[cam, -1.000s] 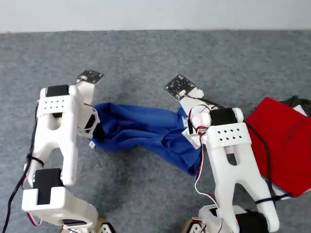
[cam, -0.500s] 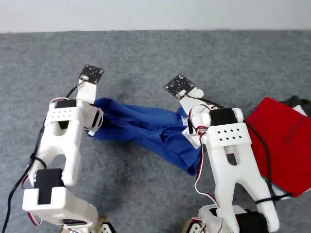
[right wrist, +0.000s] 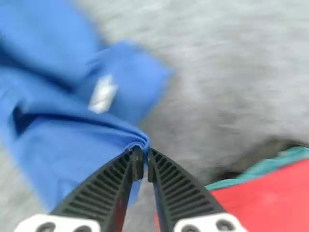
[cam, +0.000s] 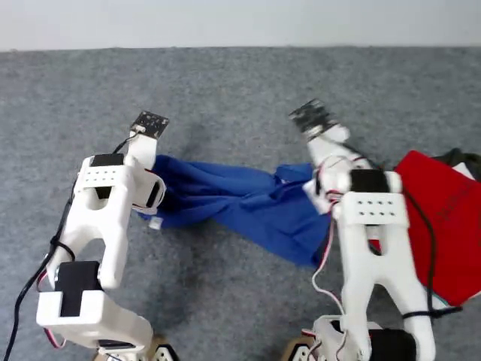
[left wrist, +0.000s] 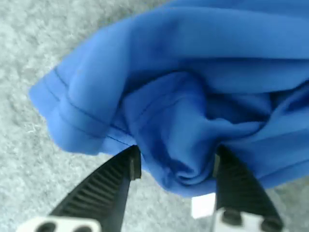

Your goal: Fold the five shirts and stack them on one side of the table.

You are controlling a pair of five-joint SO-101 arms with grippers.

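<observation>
Overhead, the grey table (cam: 225,83) carried everything. The blue shirt (cam: 240,203) lay crumpled across its middle, stretched in a loose band between the 2 arms. The red shirt (cam: 443,218) sat flat at the table's right edge, just beside the right arm (cam: 372,233) and partly under it. The left arm (cam: 101,218) stood over the blue shirt's left end. A strip of green cloth (right wrist: 270,166) peeked out from under the red shirt, touching it.

In its wrist view, the left gripper (left wrist: 176,162) was open over a thick bunch of the blue shirt near a stitched hem, its jaws well apart and not gripping the cloth. The right gripper (right wrist: 142,162) was clenched on a thin fold of the blue shirt, its jaws almost touching, with the red shirt and green cloth near on one side.

1 white label (right wrist: 102,94) lay on the blue shirt beyond the right gripper; any print on it was too blurred to read. 1 small white tag (left wrist: 203,205) hung from the bunch just beside a left finger (left wrist: 231,183), showing a blank face.
</observation>
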